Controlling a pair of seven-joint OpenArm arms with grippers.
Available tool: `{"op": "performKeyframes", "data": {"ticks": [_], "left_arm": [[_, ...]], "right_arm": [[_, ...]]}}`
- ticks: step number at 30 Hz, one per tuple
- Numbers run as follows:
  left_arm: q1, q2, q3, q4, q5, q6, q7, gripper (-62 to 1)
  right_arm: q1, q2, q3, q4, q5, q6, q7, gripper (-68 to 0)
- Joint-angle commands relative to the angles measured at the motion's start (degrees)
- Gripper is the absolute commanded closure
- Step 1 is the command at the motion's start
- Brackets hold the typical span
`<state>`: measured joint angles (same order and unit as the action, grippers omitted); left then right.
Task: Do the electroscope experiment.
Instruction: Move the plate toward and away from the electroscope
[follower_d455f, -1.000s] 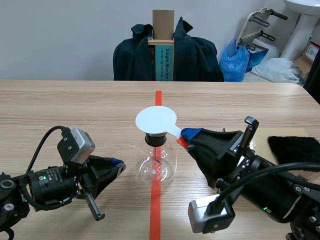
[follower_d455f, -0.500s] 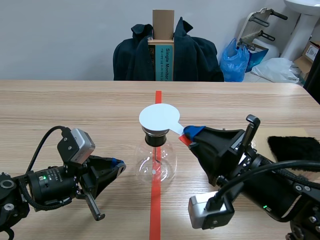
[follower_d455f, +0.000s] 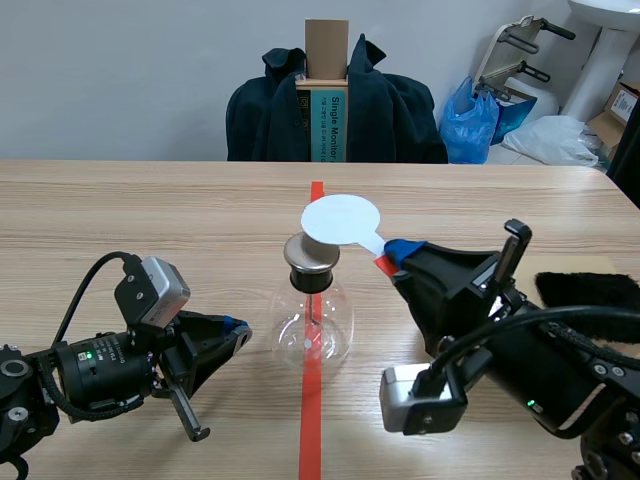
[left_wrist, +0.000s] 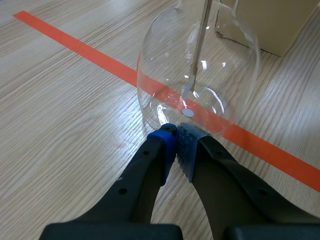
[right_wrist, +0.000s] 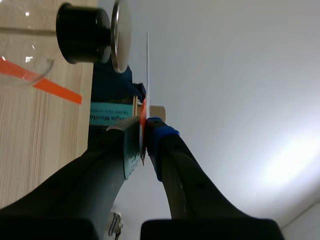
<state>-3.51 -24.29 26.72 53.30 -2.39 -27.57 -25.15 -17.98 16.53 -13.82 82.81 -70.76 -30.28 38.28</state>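
Note:
The electroscope (follower_d455f: 312, 322) is a round glass flask on the red tape line, with a black stopper and a metal top plate (follower_d455f: 312, 253). A white disc (follower_d455f: 341, 219) on a red handle hovers just above and to the right of that plate, and my right gripper (follower_d455f: 392, 256) is shut on the handle. The right wrist view shows the disc (right_wrist: 147, 65) edge-on between my fingers (right_wrist: 143, 125), close beside the metal plate (right_wrist: 121, 35). My left gripper (follower_d455f: 236, 328) lies low on the table left of the flask, shut on nothing. Its fingertips (left_wrist: 176, 145) almost touch the glass (left_wrist: 200, 65), where a thin rod hangs inside.
A black cloth (follower_d455f: 590, 296) lies on a beige board (follower_d455f: 562, 268) at the right of the table. Beyond the far edge stands a chair with a dark jacket (follower_d455f: 335, 105) and a box; a blue bag (follower_d455f: 470, 120) sits to the right of it.
My right gripper has carried the white disc to the right, off the electroscope's top, so the metal plate now shows. The left arm has not moved.

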Motion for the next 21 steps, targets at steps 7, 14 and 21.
{"op": "performKeyframes", "data": {"ticks": [7,14,21], "left_arm": [[0.0,-0.04,-0.26,1.03,-0.76,0.04,-0.79,-2.7],[0.0,-0.04,-0.26,1.03,-0.76,0.04,-0.79,-2.7],[0.0,-0.04,-0.28,1.03,-0.76,0.04,-0.79,-2.7]], "right_arm": [[0.83,0.11,0.37,0.96,0.24,-0.57,-8.22,-0.8],[0.83,0.11,0.37,0.96,0.24,-0.57,-16.02,-0.8],[0.83,0.11,0.37,0.96,0.24,-0.55,-13.31,-0.8]]}}
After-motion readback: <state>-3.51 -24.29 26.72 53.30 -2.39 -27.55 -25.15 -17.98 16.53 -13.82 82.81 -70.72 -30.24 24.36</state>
